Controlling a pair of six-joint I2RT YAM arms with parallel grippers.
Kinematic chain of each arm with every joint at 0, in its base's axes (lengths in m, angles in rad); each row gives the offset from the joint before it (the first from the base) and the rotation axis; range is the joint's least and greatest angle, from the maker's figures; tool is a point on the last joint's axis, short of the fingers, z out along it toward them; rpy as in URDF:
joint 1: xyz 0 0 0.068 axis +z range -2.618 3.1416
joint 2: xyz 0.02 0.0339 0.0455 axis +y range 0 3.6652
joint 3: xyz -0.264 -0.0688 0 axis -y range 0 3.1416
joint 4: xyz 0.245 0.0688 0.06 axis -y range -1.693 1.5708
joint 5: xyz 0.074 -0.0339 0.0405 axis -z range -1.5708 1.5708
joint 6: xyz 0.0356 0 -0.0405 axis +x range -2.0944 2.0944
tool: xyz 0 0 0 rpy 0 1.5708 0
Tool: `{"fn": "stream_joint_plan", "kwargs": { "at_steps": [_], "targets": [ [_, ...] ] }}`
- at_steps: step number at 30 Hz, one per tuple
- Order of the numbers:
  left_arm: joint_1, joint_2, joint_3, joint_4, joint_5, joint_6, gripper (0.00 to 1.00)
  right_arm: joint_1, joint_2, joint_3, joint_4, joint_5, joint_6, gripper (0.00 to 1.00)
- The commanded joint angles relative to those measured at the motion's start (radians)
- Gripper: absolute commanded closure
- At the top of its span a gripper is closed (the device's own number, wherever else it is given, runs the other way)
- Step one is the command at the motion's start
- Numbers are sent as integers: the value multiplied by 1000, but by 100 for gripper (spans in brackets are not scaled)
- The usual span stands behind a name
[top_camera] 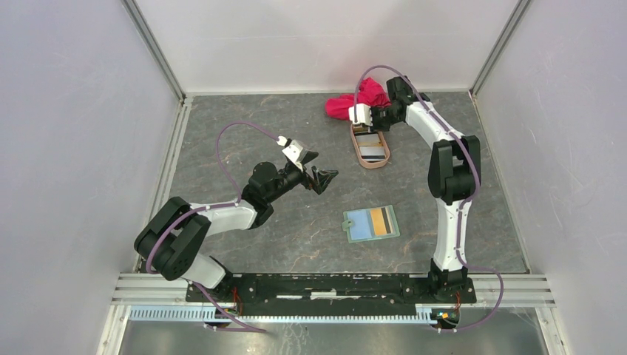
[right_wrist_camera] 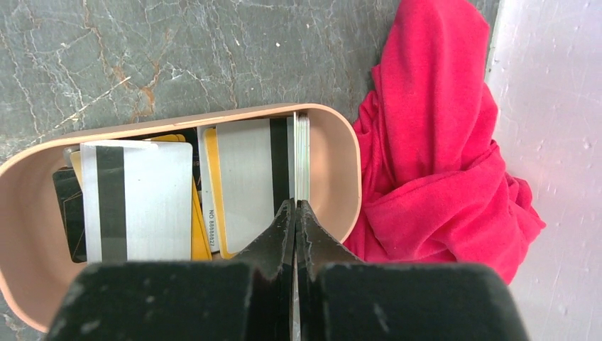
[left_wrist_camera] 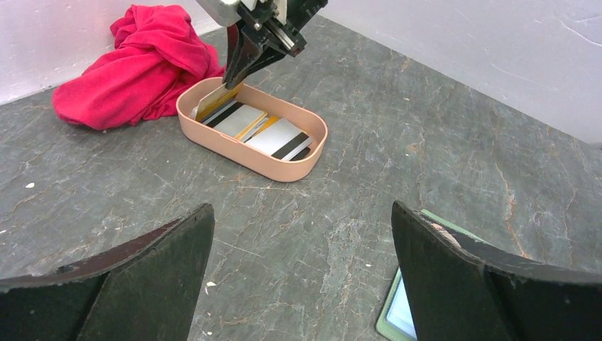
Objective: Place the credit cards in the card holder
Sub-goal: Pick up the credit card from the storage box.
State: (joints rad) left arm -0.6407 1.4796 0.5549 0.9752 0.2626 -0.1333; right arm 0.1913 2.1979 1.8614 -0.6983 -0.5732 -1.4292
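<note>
Several credit cards (right_wrist_camera: 135, 199), white or grey with black stripes plus orange-yellow ones, lie in a pinkish-tan oval tray (right_wrist_camera: 351, 163). My right gripper (right_wrist_camera: 296, 206) is shut on one card (right_wrist_camera: 302, 156) that stands on edge at the tray's far end. In the left wrist view that card (left_wrist_camera: 215, 101) looks orange-yellow and is tilted up under the right gripper (left_wrist_camera: 238, 74). The card holder (top_camera: 372, 223) lies open on the table, pale blue-grey inside, with an orange card showing in it. My left gripper (top_camera: 325, 176) hangs open and holds nothing, left of the tray (top_camera: 356, 148); a corner of the card holder (left_wrist_camera: 397, 312) shows beside its right finger.
A crumpled red cloth (top_camera: 355, 100) lies against the back wall, touching the tray's far end. White walls with metal posts close the table on three sides. The arms' base rail (top_camera: 325, 285) runs along the near edge.
</note>
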Motion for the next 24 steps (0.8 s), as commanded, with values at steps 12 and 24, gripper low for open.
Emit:
{"fn": "stream_joint_plan", "kwargs": {
  "at_steps": [12, 24],
  "targets": [
    [6, -10, -1, 53, -11, 16, 0, -14, -54, 3, 161, 63, 189, 100],
    [6, -9, -1, 54, -6, 16, 0, -16, -80, 4, 55, -35, 118, 100]
  ]
}}
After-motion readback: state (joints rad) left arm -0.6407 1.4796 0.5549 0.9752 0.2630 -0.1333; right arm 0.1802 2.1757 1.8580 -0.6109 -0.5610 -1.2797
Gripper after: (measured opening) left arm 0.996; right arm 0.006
